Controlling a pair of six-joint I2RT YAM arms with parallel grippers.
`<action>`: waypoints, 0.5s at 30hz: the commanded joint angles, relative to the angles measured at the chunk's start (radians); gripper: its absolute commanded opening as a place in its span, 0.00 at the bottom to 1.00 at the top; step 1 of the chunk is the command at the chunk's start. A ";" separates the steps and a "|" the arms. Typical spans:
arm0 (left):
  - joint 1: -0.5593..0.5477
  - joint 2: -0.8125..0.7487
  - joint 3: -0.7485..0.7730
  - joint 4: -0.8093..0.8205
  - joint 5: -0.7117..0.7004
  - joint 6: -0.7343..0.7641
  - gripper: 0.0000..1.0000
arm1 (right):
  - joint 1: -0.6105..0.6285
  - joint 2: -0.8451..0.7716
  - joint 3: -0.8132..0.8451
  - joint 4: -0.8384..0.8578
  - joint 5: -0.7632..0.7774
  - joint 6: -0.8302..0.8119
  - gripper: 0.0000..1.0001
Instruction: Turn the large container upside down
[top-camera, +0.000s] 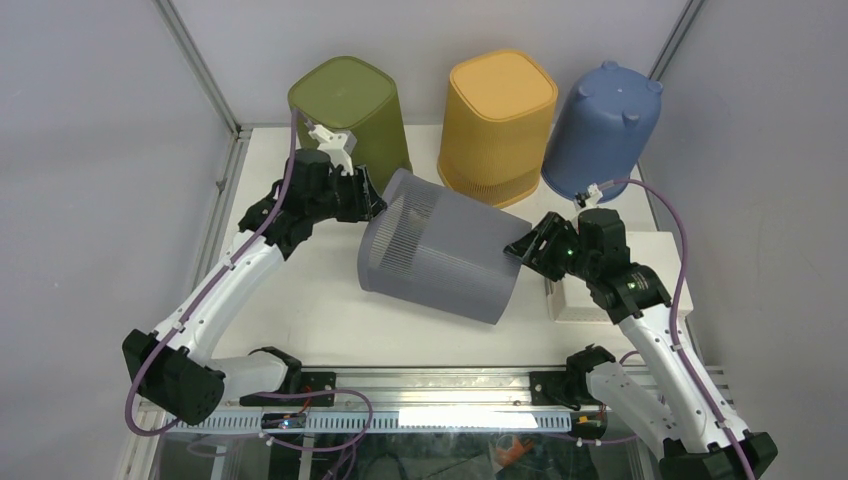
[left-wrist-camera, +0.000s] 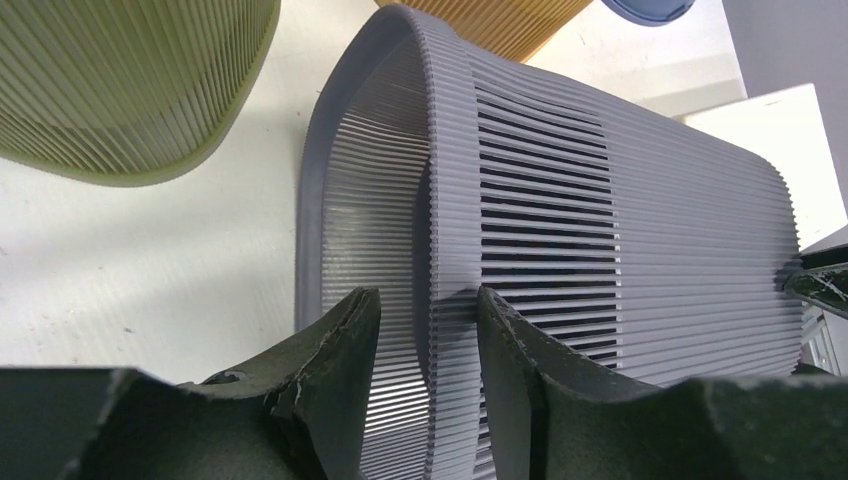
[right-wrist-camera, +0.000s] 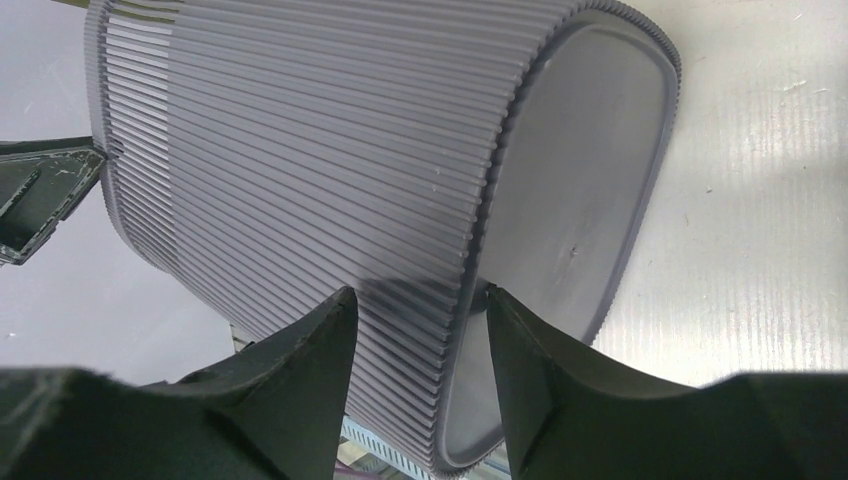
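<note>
From above, the grey container (top-camera: 445, 262) is lying on its side at the middle of the tabletop (top-camera: 300, 310), with its mouth facing left between the left tool (top-camera: 366, 198) and the right tool (top-camera: 522, 246).

In the left wrist view, the left tool (left-wrist-camera: 428, 300) is closing on the container's mouth rim, one finger inside.

In the right wrist view, the right tool (right-wrist-camera: 420, 295) is closing on the base edge.

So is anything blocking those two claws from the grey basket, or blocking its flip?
Nothing visible between them: the left gripper is closing on the grey basket at its rim, the right gripper at its bottom edge. The green basket and white box stand close by.
</note>
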 joint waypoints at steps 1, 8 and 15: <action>-0.002 0.009 -0.025 0.015 0.001 0.037 0.41 | -0.007 -0.024 0.037 0.087 -0.054 0.021 0.52; -0.003 0.040 -0.045 0.016 -0.002 0.043 0.41 | -0.005 -0.013 0.127 0.195 -0.166 0.049 0.43; -0.002 0.049 -0.068 0.038 0.012 0.037 0.40 | -0.006 0.018 0.192 0.271 -0.225 0.082 0.41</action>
